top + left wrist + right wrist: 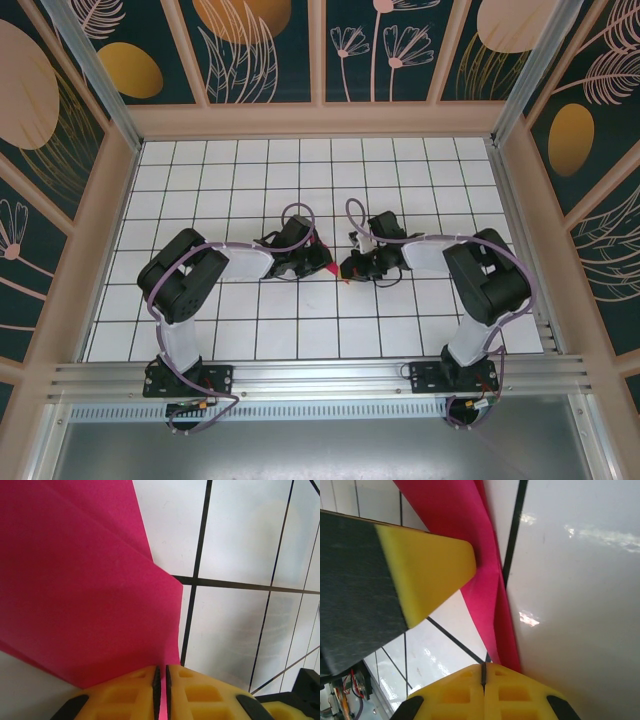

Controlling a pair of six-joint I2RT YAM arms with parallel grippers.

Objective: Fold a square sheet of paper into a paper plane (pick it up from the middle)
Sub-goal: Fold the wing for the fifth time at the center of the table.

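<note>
The magenta-pink sheet of paper (323, 245) is folded into a creased, pointed shape and sits between the two grippers at the middle of the gridded table (300, 170). My left gripper (161, 669) is shut on it: pink shows in the thin slit between the yellow jaws, and the paper (85, 595) fans out up and to the left. In the right wrist view the folded paper (485, 600) runs as a narrow strip from the top down past my right gripper (483, 666). That gripper's jaws are pressed together with no pink between them. The left gripper's yellow finger (430, 570) pinches the strip higher up.
Both arms reach inward from the near rail (320, 375), and their grippers (325, 266) (347, 270) almost touch. Wooden frame walls (320, 120) enclose the white grid table. Open grid squares lie behind and in front of the grippers.
</note>
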